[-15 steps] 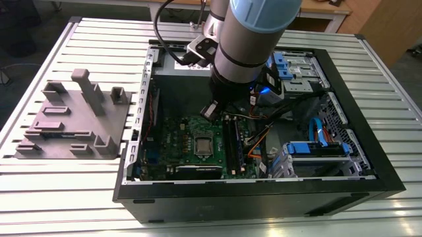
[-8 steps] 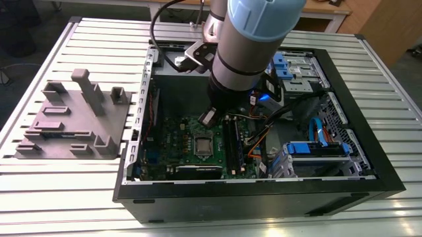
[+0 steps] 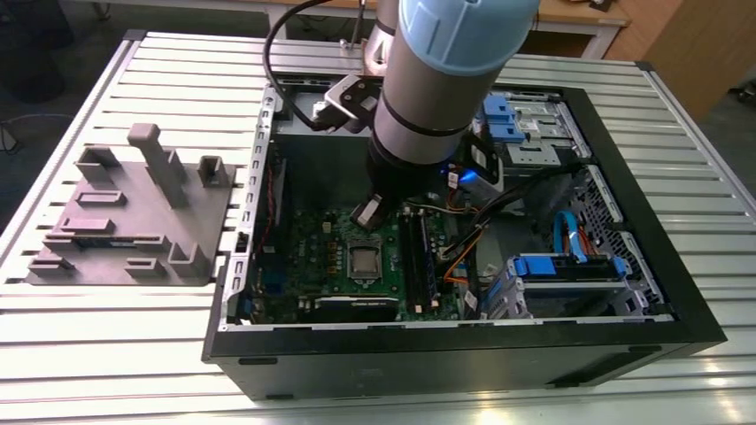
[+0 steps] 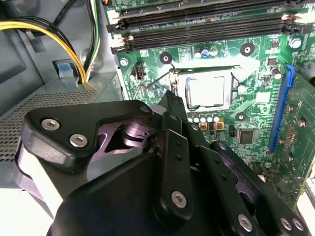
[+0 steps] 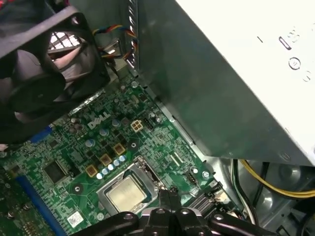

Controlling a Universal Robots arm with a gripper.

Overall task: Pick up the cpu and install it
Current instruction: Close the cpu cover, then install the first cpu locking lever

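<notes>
1. The cpu point(image 4: 207, 91) lies flat in its socket on the green motherboard point(image 3: 310, 243), its shiny silver top facing up; in the first wrist view it shows as a pale square point(image 5: 127, 193) inside the metal socket frame.
2. In the exterior view the cpu point(image 3: 364, 258) sits near the middle of the board, inside the open black computer case point(image 3: 473, 354).
3. The gripper point(image 5: 170, 192) hangs just above the board, its dark fingertips pressed together with no gap between them and nothing held.
4. In the second wrist view the gripper point(image 4: 173, 101) tips end beside one edge of the socket frame, close to the cpu; whether they touch the frame I cannot tell.
5. In the exterior view the arm point(image 3: 443, 80), grey with a pale blue cap, reaches down into the case and the gripper point(image 3: 366, 212) ends just above the socket.
6. Long black memory slots point(image 4: 197, 29) run beside the socket on the side away from the gripper body.
7. The grey power-supply box point(image 5: 221, 83) stands close beside the board, with yellow cables point(image 5: 275, 184) running out below it.
8. A black fan point(image 5: 44, 73) sits at the board's other side.
9. A grey parts tray point(image 3: 130, 217) rests on the ribbed metal table point(image 3: 119, 354), at the exterior view's left of the case and apart from it.
10. Blue drive brackets point(image 3: 567, 266) sit in the case at the exterior view's right.
</notes>
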